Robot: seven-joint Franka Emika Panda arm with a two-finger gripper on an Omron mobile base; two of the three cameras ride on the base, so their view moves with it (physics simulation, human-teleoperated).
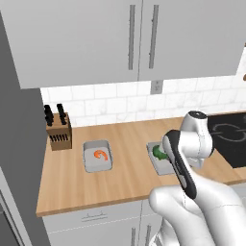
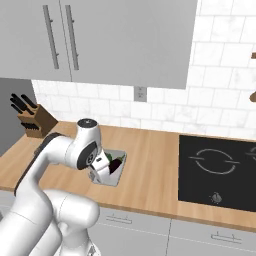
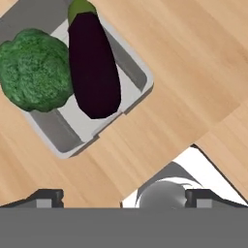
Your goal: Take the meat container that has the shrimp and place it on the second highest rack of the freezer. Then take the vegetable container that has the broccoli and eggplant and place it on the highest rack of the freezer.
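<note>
The meat container [image 1: 98,156], a grey tray, lies on the wooden counter with the orange shrimp [image 1: 100,154] in it. To its right lies the vegetable container [image 3: 63,140], holding the broccoli [image 3: 33,70] and the dark purple eggplant [image 3: 94,65]. My arm covers part of this tray [image 1: 156,163] in the left base view. My gripper [image 3: 125,197] hangs open above bare wood beside this container, toward the counter's front edge, with nothing between its fingers. The freezer's grey side [image 1: 14,144] rises at the far left; its racks are out of view.
A knife block [image 1: 58,129] stands at the back left of the counter [image 1: 125,187]. A black cooktop [image 2: 217,172] lies to the right of the vegetable container [image 2: 114,175]. Wall cabinets [image 1: 129,38] hang above, over a white tiled wall with a socket [image 1: 156,87].
</note>
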